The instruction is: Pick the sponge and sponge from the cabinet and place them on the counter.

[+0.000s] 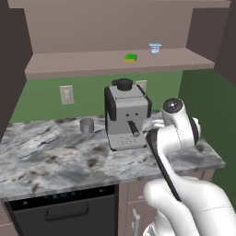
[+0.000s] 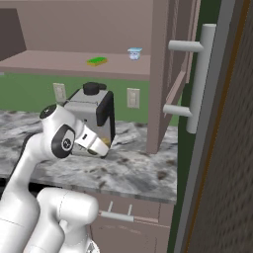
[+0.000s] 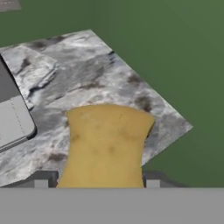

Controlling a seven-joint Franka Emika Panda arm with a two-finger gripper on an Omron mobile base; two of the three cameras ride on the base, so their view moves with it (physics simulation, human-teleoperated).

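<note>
The pincer (image 3: pixel 96 183) is clamped on the tan-yellow sponge (image 3: pixel 107 144), which bulges between the two finger tips and hangs over the marble desk (image 3: pixel 78 78) near its right end, beside the coffee machine (image 1: pixel 125 115). The green sponge (image 1: pixel 131 57) lies on the cabinet shelf (image 1: pixel 69 62), toward its front edge, near a small white cup (image 1: pixel 155 48). A grey mug (image 1: pixel 86 125) stands on the desk, left of the coffee machine.

Even, flat rendered light throughout, no glare, only faint soft shadows, edges slightly coarse, nothing out of focus.
</note>
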